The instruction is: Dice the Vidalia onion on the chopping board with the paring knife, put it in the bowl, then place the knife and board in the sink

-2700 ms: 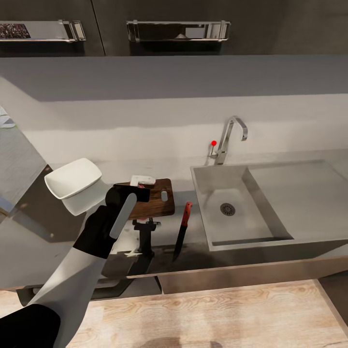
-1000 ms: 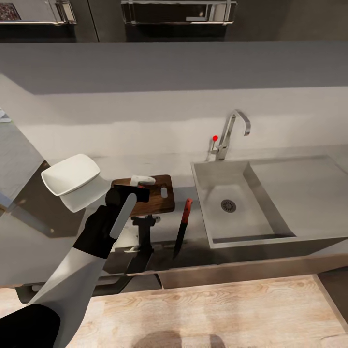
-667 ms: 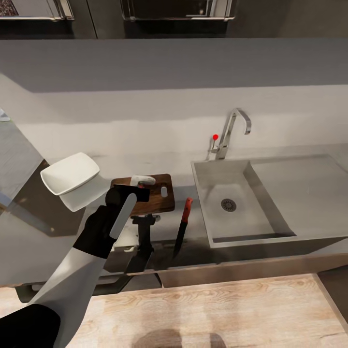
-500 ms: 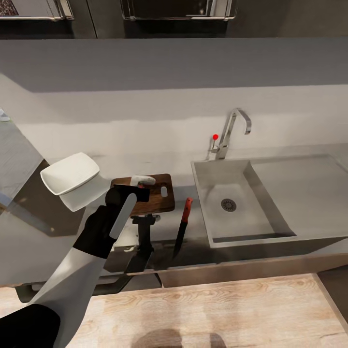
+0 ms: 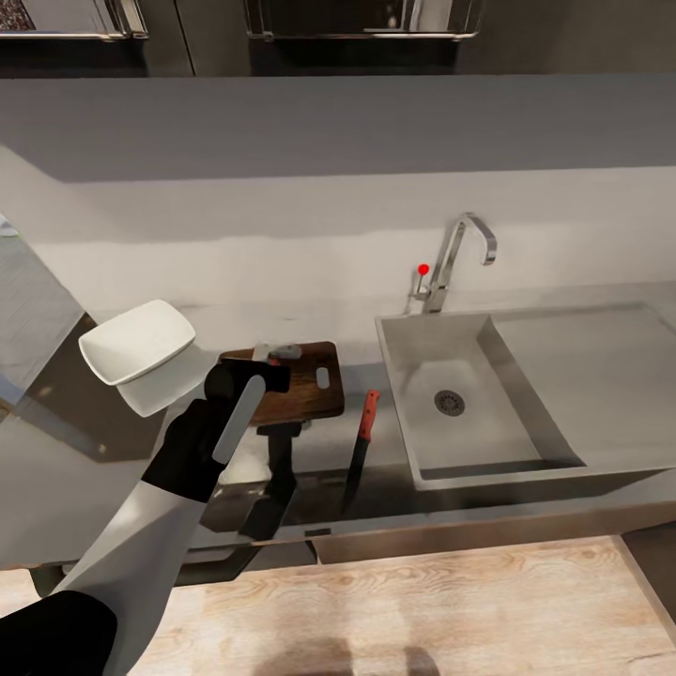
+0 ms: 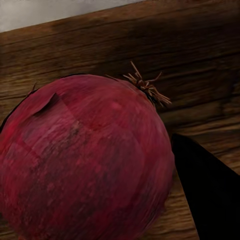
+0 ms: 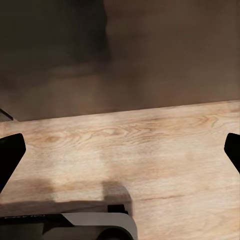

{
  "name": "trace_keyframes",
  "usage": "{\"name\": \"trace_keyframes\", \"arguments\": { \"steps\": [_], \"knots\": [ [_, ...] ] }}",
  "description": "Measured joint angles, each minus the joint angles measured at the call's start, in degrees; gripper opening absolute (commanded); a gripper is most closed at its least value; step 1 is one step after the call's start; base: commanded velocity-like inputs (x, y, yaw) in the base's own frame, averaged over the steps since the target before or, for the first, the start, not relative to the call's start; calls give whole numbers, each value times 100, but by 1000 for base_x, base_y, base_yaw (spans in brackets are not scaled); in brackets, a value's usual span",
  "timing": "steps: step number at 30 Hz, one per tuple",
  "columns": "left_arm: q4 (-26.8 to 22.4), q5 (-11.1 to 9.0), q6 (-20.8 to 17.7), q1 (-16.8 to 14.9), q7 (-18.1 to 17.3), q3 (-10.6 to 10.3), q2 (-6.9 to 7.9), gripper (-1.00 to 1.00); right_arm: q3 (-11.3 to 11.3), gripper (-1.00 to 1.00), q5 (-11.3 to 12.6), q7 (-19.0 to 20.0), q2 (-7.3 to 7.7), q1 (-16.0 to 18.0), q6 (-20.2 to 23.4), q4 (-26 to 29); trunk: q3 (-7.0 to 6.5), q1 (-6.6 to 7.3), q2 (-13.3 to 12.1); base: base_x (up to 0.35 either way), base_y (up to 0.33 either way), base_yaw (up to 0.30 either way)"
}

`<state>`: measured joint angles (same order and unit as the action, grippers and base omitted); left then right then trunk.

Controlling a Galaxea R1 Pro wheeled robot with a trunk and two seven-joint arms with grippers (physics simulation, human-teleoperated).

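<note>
The glossy counter (image 5: pixel 113 469) carried the chopping board (image 5: pixel 305 380) bearing the red Vidalia onion (image 6: pixel 82 157), which the left jaws, their state impossible to tell, should seat steadily mid-board before fetching the paring knife (image 5: pixel 361 449); the right jaws stood apart over the floor.

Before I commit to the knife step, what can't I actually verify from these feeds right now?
- Left gripper, head view: its wrist covers the jaws, so grip on the Vidalia onion is unclear.
- Onion, left wrist view: cropped by the frame; whether it rests on the chopping board is hidden.
- Right gripper: fingertips sit at the frame edges, over wooden floor.
</note>
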<state>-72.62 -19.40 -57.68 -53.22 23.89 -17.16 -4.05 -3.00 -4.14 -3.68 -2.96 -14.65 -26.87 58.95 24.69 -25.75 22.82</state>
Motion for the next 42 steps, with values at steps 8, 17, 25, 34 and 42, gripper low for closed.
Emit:
{"name": "trace_keyframes", "arguments": {
  "steps": [8,17,25,34,42],
  "knots": [
    [-6,1,-1,0,0,0,-3,-100,0,100,0,0,-2,0,0,0,0,0,0,4,3,0],
    [-2,1,-1,-1,0,0,0,-100,0,100,1,0,-5,0,0,-1,7,0,0,0,0,0],
    [-8,1,-1,-3,0,0,0,-100,0,100,-2,0,-5,0,0,-1,60,-1,0,0,0,0],
    [-33,27,0,-5,-4,-1,-1,-100,0,100,0,-1,-4,0,0,-3,99,1,3,0,0,0],
    [-43,29,-1,-2,-4,-1,-1,-100,0,100,1,0,-4,0,0,-2,101,1,3,0,0,0]
  ]
}}
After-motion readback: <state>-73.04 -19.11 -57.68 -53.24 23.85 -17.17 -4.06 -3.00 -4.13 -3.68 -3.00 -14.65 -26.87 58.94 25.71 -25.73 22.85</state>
